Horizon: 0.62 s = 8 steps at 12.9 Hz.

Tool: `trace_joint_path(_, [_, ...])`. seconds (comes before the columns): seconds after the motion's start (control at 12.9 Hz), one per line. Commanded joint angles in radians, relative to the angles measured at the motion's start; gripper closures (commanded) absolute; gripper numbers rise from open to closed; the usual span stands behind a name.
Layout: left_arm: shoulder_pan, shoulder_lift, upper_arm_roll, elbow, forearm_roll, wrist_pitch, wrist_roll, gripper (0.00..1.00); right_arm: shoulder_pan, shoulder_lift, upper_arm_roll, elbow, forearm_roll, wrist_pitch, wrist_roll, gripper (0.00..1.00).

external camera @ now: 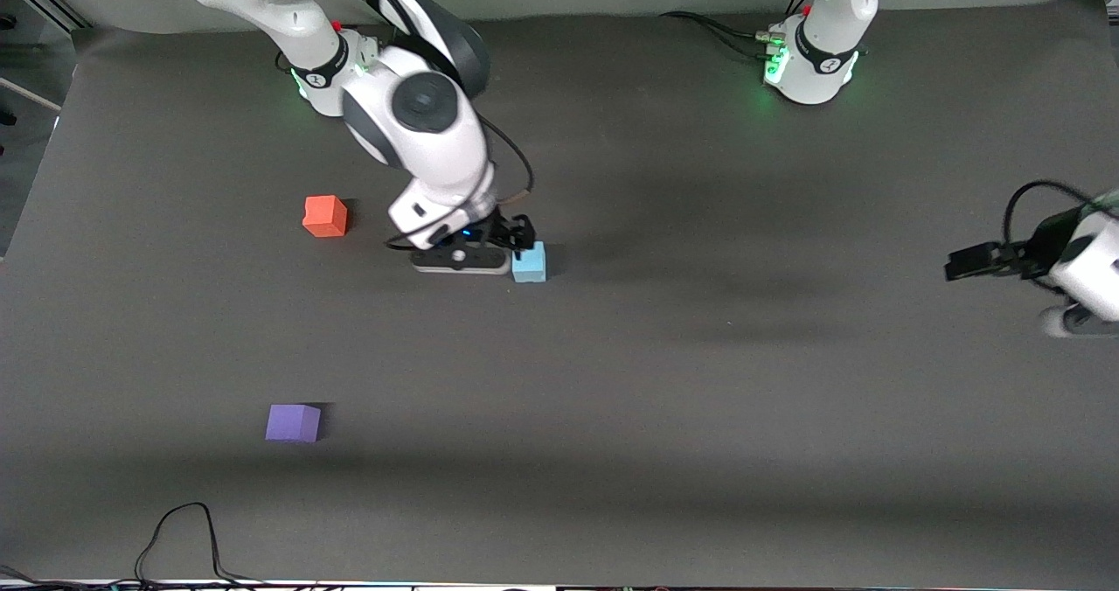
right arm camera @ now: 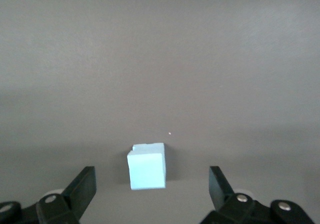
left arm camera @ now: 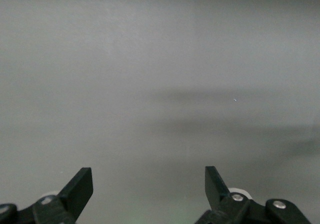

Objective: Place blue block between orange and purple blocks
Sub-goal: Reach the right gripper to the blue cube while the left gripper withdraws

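Front view: the right arm reaches down from its base and bends over the middle of the bench [external camera: 699,381], its right end effector [external camera: 523,234] well above the blue block [external camera: 529,263]. The orange block [external camera: 325,216] sits toward the right arm's end, about level with the blue block; the purple block [external camera: 293,422] lies well nearer the camera, with bare bench between these 2. The left arm is moving at its own end, the left end effector [external camera: 966,263] held over the bench near that edge.

Left wrist view: the left end effector [left arm camera: 149,184] has its 2 fingers [left arm camera: 80,186] spread wide over bare bench.

Right wrist view: the right end effector [right arm camera: 152,184] has its fingers [right arm camera: 85,184] apart, the blue block [right arm camera: 146,166] resting on the bench well below them, touching neither.
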<state>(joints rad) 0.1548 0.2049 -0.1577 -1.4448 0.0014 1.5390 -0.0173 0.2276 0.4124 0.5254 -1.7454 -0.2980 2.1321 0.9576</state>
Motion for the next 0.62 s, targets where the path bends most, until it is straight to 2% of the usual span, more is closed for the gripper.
trace_joint_path(0.0, [-0.004,-0.100,-0.010,-0.058,0.037,-0.025,-0.007,0.00,-0.010,0.061,0.016,-0.086,-0.088,0.130,0.099,0.00])
trace_joint_path(0.15, [-0.006,-0.124,-0.011,-0.057,0.040,-0.036,-0.007,0.00,0.012,0.110,0.016,-0.105,-0.107,0.187,0.148,0.00])
trace_joint_path(0.54, [-0.021,-0.147,-0.007,-0.057,0.037,-0.036,0.005,0.00,0.055,0.241,0.016,-0.106,-0.320,0.248,0.363,0.00])
